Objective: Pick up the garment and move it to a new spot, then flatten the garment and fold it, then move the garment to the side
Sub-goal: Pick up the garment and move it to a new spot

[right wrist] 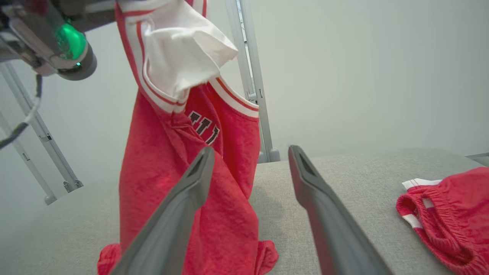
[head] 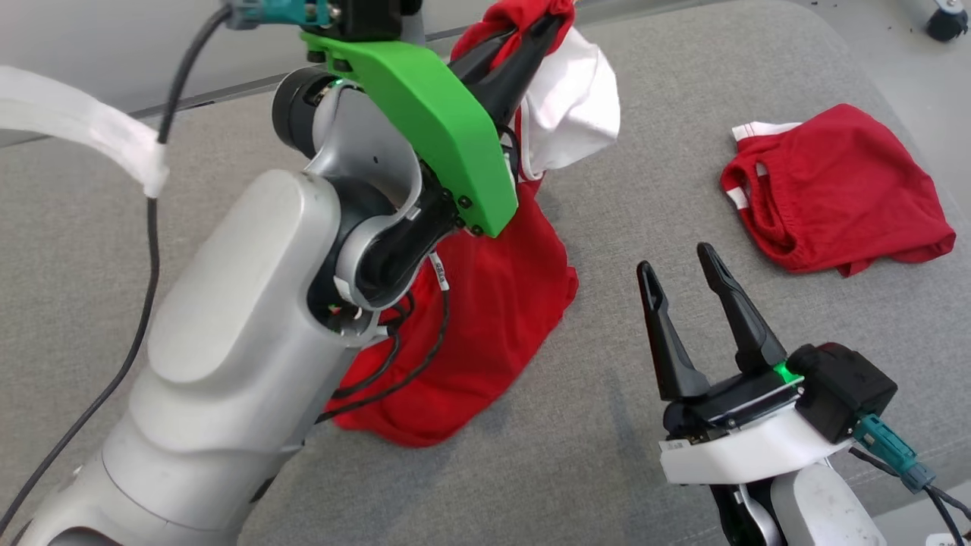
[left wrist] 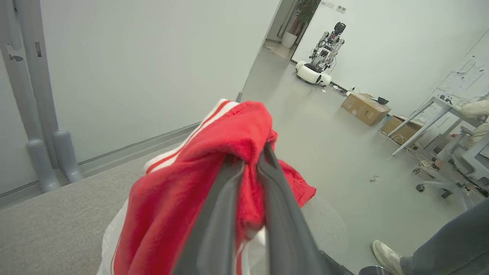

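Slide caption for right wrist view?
Red garment hangs from the left gripper onto the grey surface; right gripper open before it.

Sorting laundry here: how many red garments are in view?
2. One garment hangs from the left gripper; the other garment lies farther right on the cushion. Arm may hide more.

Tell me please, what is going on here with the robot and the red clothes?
The robot's left gripper is shut on the top of a red and white garment and holds it up over the grey cushioned surface; the lower end seems to touch the surface. The right gripper is open and empty, beside the hanging cloth. A second red garment lies crumpled further right.
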Robot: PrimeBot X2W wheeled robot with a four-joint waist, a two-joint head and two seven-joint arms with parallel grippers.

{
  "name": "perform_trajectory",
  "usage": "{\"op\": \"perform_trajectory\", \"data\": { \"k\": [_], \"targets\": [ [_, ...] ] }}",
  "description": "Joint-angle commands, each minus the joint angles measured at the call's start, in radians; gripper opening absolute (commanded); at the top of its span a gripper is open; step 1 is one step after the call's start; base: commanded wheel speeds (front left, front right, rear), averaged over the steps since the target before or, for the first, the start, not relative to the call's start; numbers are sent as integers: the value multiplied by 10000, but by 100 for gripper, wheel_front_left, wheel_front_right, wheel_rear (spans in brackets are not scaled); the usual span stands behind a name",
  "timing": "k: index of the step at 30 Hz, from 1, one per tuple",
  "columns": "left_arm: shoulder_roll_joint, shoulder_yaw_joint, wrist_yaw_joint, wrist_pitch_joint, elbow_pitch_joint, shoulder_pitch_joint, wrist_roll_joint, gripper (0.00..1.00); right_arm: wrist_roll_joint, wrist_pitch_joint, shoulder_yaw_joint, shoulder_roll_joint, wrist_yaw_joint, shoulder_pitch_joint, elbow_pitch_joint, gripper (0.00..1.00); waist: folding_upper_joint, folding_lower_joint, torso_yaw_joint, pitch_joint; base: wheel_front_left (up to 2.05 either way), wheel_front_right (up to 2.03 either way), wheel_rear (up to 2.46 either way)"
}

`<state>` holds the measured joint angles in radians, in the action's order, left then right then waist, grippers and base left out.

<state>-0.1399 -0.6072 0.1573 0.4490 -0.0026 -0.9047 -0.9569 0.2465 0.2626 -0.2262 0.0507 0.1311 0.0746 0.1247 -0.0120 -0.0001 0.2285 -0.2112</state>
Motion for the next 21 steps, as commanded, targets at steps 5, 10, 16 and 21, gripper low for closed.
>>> {"op": "perform_trajectory", "data": {
  "k": [5, 10, 16, 21],
  "targets": [
    [-358, -618, -906, -898, 1676, -455, 1163, 0, 278, 34, -303, 5, -7, 379, 43, 100, 120, 1, 721, -719, 0, 0, 0],
    [-675, -748, -1472, -2116, 4127, -579, 1864, 0, 324, 34, -404, 3, -5, 361, -56, 100, 120, 1, 1377, -1043, 0, 0, 0],
    [-676, -833, -1915, -3001, 6108, -414, 1994, 40, 206, 34, -348, 3, -5, 253, -71, 100, 120, 1, 1645, -1086, 0, 0, 0],
    [-340, -811, -1880, -3438, 7092, -738, 1998, 100, 12, 34, -196, 3, -5, 119, -109, 100, 120, 1, 1472, -978, 0, 0, 0]
  ]
}}
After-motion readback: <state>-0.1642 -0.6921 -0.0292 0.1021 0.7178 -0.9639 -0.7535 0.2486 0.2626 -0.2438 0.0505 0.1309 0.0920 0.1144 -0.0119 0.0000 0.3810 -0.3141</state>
